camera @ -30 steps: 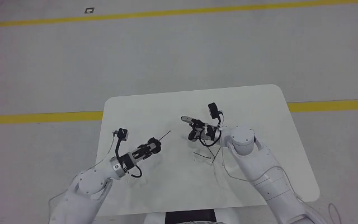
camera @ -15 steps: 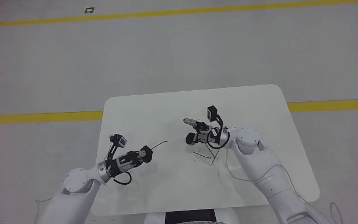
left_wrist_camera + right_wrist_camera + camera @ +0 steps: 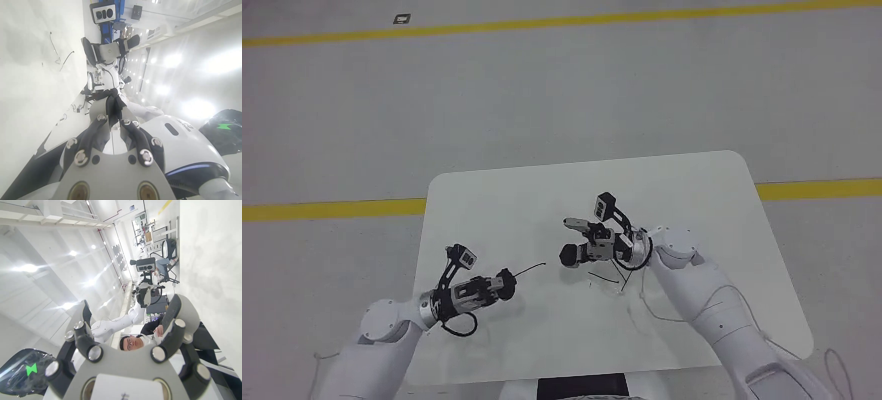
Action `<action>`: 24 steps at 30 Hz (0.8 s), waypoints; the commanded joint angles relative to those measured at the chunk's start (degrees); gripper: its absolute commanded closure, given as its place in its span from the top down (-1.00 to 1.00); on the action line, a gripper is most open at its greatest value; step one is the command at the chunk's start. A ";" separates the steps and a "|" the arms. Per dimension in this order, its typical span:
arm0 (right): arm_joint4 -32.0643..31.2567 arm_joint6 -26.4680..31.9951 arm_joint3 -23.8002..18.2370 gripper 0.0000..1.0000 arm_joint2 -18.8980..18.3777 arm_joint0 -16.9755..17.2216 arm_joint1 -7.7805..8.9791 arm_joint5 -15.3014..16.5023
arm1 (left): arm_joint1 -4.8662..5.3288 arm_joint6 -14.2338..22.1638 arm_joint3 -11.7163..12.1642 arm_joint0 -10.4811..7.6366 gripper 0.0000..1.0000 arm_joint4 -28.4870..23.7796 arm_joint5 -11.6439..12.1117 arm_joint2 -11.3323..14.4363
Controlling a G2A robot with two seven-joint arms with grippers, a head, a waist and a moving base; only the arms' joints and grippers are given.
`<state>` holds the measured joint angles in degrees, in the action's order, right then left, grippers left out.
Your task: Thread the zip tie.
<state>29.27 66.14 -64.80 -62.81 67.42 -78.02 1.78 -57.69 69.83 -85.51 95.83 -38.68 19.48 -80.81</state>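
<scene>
**Both grippers shift, tie not yet threaded**

Over the last second we see the left gripper (image 3: 508, 282) draw back toward the robot's side of the table (image 3: 702, 190), taking the zip tie (image 3: 530, 269) with it. The strand now lies flatter, with its free tip aimed at the other arm. Meanwhile the right gripper (image 3: 569, 240) turns at the wrist and slides a little toward that tip. We judge this as lining up to take or feed the free end. The tip and the right gripper are near but apart, so no threading has started.

The left jaws are pinched together on one end of the tie, which sticks out over the table's left half. The right jaws stand wide apart and carry nothing.

Our count is two grippers, one table and one tie in hand. Loose ties (image 3: 604, 279) lie just beside the right gripper; in the left wrist view we make out two long strands, plus a small tangle and a short bit we cannot identify
</scene>
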 commanded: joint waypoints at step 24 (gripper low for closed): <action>-3.28 -0.71 -3.74 1.00 3.28 2.38 0.39 5.35 | -0.31 0.18 1.24 -1.35 -1.00 -4.70 0.00 2.14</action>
<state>26.01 65.39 -68.56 -59.62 69.76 -77.67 6.92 -58.00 70.01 -84.27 94.48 -43.37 19.48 -78.68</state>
